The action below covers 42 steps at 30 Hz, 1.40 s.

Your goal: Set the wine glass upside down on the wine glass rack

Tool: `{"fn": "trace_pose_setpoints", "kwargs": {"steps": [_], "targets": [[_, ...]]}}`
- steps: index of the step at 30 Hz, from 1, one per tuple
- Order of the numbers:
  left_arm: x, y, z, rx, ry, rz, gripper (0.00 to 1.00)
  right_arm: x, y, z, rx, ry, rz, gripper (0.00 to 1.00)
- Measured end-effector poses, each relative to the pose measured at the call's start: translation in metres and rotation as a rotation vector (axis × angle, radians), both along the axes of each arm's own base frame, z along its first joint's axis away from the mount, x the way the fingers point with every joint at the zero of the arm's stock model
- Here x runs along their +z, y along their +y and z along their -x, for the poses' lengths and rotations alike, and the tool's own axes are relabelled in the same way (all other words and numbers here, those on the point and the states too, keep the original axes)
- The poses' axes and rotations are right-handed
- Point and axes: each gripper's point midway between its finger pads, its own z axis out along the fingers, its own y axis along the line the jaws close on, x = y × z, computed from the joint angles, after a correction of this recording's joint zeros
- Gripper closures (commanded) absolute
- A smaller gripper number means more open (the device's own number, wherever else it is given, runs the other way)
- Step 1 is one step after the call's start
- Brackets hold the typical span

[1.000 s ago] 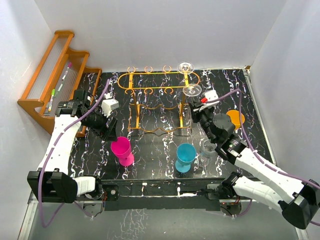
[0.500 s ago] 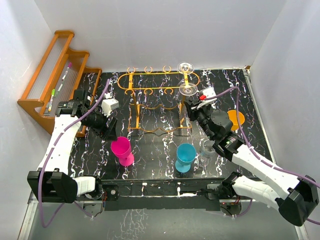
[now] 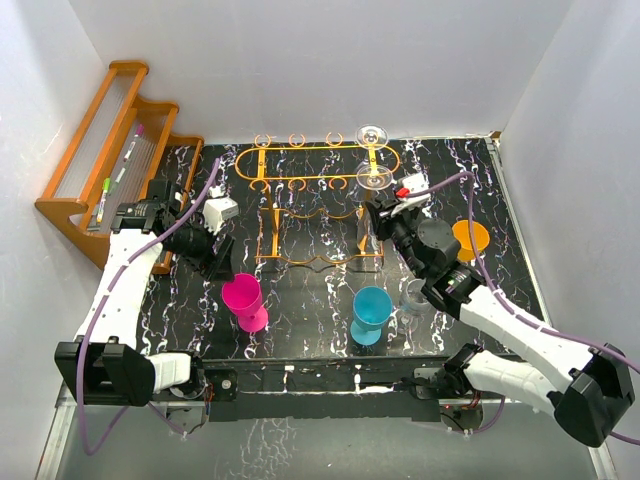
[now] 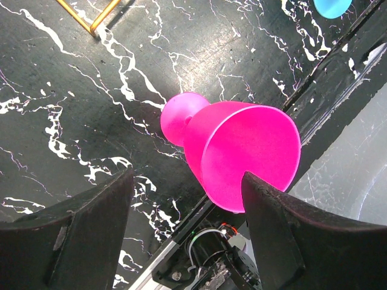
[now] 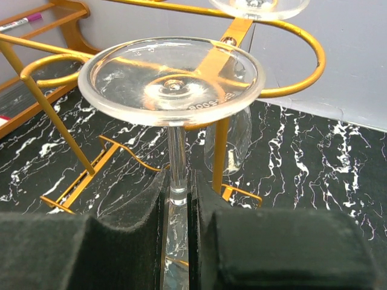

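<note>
Hanging step in hand, by my read. R gripper is clamped on the stem of the wine glass. Glass is inverted: foot disc up and level, bowl hidden below the pads. Top view puts it at the right end of the wine glass rack, foot just above the oval top frame, near side. A second glass hangs at the same end, far side, just beside ours, foot discs apart.

By the wrist cam the stem is in a ring loop already.

L gripper is spread wide over the pink cup, gripping nothing. Cup is upright on the table, well apart from the rack. L arm has no part in this step.

Next move, as I judge it:
- Keep the stem in the loop opening, foot staying above the wire.
- Lower till the foot rests on the ring.
- Only then release.

Needs a level descent and clearance from the neighbour glass. Risk: foot clips the wire, or glass drops if let go early.
</note>
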Motion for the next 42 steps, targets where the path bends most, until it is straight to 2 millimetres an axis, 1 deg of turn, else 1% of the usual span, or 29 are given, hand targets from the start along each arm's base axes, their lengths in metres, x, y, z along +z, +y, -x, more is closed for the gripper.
{"fn": "trace_pose_setpoints", "kwargs": {"steps": [4,9,10,11,12,14,17,21,23,25,27,28,30,32,33,36,38,42], "targets": [[0.000,0.000,0.000,-0.001,0.000,0.000,0.31,-0.006,0.000,-0.004,-0.010,0.013,0.010,0.92],[0.000,0.000,0.002,-0.008,0.004,-0.001,0.31,-0.008,-0.003,-0.009,-0.027,0.014,0.010,0.92],[-0.001,0.000,0.003,-0.011,0.006,-0.002,0.31,-0.008,-0.003,-0.009,-0.028,0.014,0.010,0.87],[-0.001,0.000,0.003,-0.015,0.007,-0.003,0.31,-0.008,-0.003,-0.009,-0.032,0.014,0.008,0.72],[-0.001,0.001,0.004,-0.019,0.008,-0.005,0.31,-0.007,-0.004,-0.009,-0.034,0.014,0.004,0.65],[-0.002,0.001,0.006,-0.027,0.013,-0.009,0.31,-0.006,-0.004,-0.009,-0.042,0.017,-0.011,0.57],[-0.002,0.002,0.008,-0.037,0.017,-0.019,0.31,0.000,-0.006,-0.007,-0.045,0.008,-0.035,0.55],[-0.003,0.002,0.009,-0.044,0.019,-0.025,0.32,0.020,-0.014,0.001,-0.051,-0.039,-0.088,0.52],[-0.004,0.002,0.010,-0.044,0.021,-0.026,0.35,0.030,-0.019,0.005,-0.057,-0.062,-0.111,0.50],[-0.006,0.003,0.010,-0.040,0.025,-0.037,0.36,0.039,-0.023,0.010,-0.064,-0.082,-0.132,0.45],[-0.009,0.004,0.010,-0.035,0.030,-0.052,0.38,0.046,-0.028,0.013,-0.070,-0.096,-0.146,0.36],[-0.011,0.004,0.009,-0.033,0.030,-0.058,0.40,0.048,-0.030,0.015,-0.076,-0.101,-0.154,0.30],[-0.014,0.005,0.009,-0.025,0.032,-0.070,0.45,0.053,-0.037,0.020,-0.090,-0.107,-0.170,0.04],[-0.017,0.005,0.006,-0.014,0.031,-0.082,0.52,0.057,-0.044,0.024,-0.109,-0.110,-0.190,0.02],[-0.019,0.005,0.006,-0.010,0.031,-0.087,0.56,0.058,-0.047,0.026,-0.119,-0.108,-0.192,0.02],[-0.023,0.005,0.004,0.005,0.033,-0.096,0.63,0.058,-0.057,0.031,-0.146,-0.098,-0.196,0.02],[-0.024,0.004,0.003,0.012,0.035,-0.094,0.71,0.057,-0.063,0.034,-0.164,-0.090,-0.196,0.02],[-0.029,0.001,0.004,0.013,0.042,-0.097,0.83,0.062,-0.076,0.043,-0.193,-0.097,-0.209,0.02]]}}
